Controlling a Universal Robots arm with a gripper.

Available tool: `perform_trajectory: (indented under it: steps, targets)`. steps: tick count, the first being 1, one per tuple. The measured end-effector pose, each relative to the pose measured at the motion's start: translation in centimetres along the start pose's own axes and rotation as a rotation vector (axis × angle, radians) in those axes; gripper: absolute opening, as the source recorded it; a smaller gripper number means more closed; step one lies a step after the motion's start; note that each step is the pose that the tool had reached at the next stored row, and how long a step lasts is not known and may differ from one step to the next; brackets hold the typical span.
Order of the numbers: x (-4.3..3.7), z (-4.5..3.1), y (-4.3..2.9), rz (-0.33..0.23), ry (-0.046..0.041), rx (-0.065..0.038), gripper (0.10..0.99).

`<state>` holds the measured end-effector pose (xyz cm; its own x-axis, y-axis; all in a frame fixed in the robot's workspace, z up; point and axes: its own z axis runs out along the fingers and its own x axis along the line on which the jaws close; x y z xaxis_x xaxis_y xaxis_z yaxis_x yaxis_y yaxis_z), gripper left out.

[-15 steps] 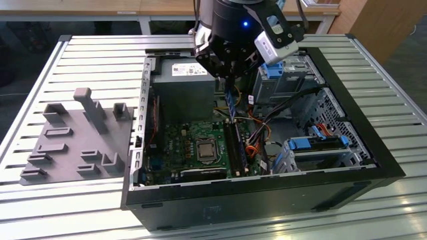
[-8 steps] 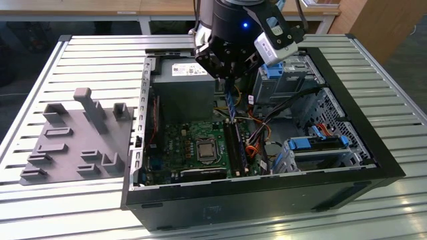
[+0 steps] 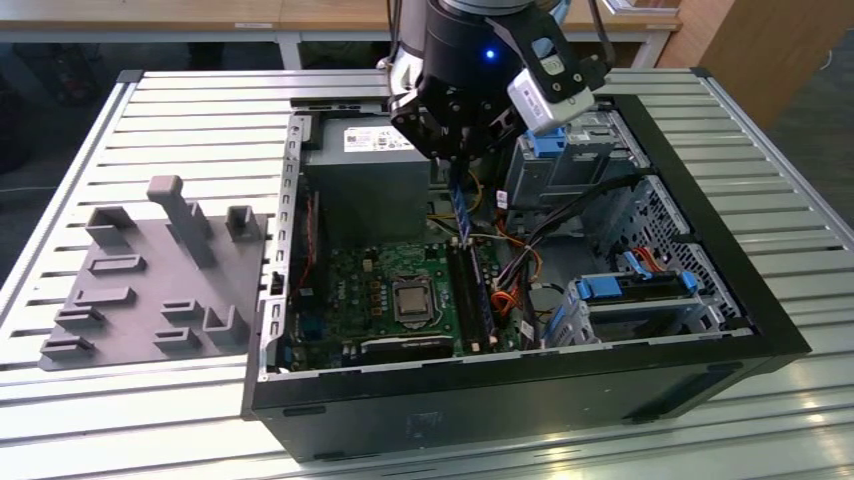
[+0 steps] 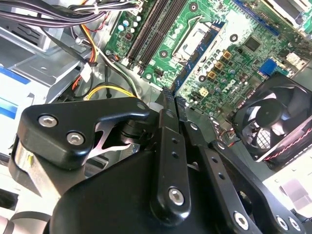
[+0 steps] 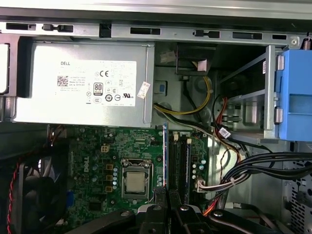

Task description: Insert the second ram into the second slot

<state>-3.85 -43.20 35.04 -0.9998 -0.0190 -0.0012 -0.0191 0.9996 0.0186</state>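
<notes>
At the centre of the exterior view, the gripper [image 3: 454, 152] has its jaws closed on the second ram [image 3: 462, 205], whose long axis appears to hang steeply down toward the dark memory slots [image 3: 475, 290] just below.

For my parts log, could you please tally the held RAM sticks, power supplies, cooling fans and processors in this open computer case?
blue RAM stick: 1
power supply: 1
cooling fan: 1
processor: 1
Total: 4
</notes>
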Motion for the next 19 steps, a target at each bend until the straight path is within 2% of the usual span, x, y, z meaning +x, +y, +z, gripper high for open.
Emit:
perform_trajectory:
  steps: [19]
  targets:
    - [0.00, 0.65, -0.01, 0.000, -0.0001, 0.000, 0.133]
